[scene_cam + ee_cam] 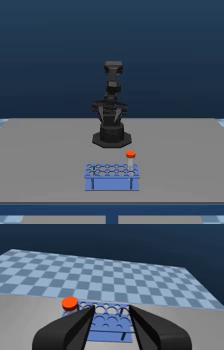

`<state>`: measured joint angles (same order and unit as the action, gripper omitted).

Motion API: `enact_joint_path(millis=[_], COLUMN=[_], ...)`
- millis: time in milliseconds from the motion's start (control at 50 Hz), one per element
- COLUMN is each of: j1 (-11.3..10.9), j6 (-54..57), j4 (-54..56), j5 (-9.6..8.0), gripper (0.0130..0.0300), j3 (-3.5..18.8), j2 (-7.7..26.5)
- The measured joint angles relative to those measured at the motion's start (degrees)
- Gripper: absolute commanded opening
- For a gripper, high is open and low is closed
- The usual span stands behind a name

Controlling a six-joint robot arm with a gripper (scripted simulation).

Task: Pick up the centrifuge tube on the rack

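Rack (111, 176) sits on the grey counter (45, 160) just in front of the arm's base, presumably so the arm can reach it easily. Centrifuge tube (130, 159) stands upright in a hole at the rack's far corner, toward the exterior view's right, orange-red cap clear above the grid, which leaves the cap free to be gripped. Gripper (111, 316) hangs well above the rack, fingers (75, 326) spread with nothing between them; through the gap the rack's holes show.

Hard to make out: the tube's translucent body is faint against the counter, its tip hidden in the rack. In the wrist view the fingers cover part of the rack.
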<state>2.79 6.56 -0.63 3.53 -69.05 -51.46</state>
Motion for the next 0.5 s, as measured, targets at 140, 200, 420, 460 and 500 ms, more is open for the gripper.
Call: enact_joint_path(millis=[140,200,420,460,500], j1=[-0.2,-0.3,-0.9,-1.1,-1.2], j6=[2.0,3.1,8.4,9.6,10.8], j4=[2.3,3.5,9.3,10.6,11.9], j5=[0.12,0.18,0.52,0.6,0.68], gripper=[0.03,0.03,0.03,0.03,0.03], j3=[0.1,0.1,0.2,0.3,0.3], j2=[0.2,0.3,0.8,0.9,1.0])
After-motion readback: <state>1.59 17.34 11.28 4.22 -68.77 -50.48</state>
